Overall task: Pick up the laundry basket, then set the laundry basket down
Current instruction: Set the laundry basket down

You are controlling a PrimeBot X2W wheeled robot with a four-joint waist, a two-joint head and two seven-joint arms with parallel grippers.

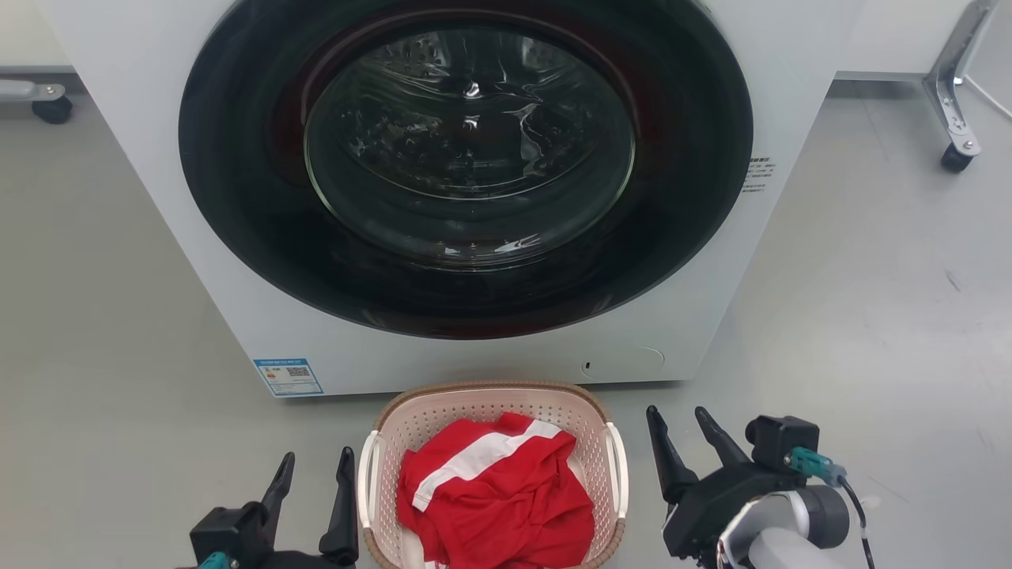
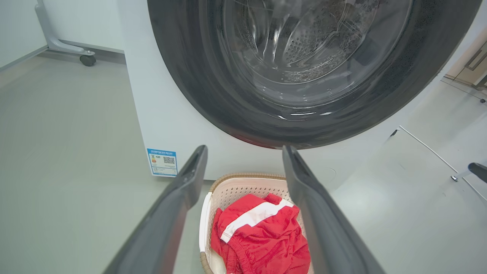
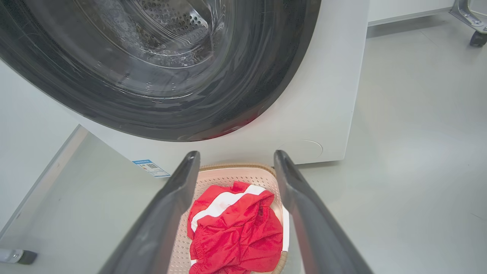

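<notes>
The laundry basket (image 1: 482,399), cream-white and perforated with a brown woven rim and white side handles, rests on the grey floor just in front of the washing machine, holding a red garment with a white stripe (image 1: 494,486). My left gripper (image 1: 314,466) is open just left of the basket's left handle, touching nothing. On the other side my right gripper (image 1: 680,423) is open beside the right handle, also apart from it. Each wrist view frames the basket (image 2: 243,186) (image 3: 228,176) between that gripper's (image 2: 245,152) (image 3: 236,158) spread fingers.
A white front-loading washing machine (image 1: 332,348) with a closed dark round door (image 1: 466,166) stands right behind the basket. Wheeled metal stand legs sit at the far left (image 1: 47,103) and far right (image 1: 957,150). Bare grey floor stretches to both sides.
</notes>
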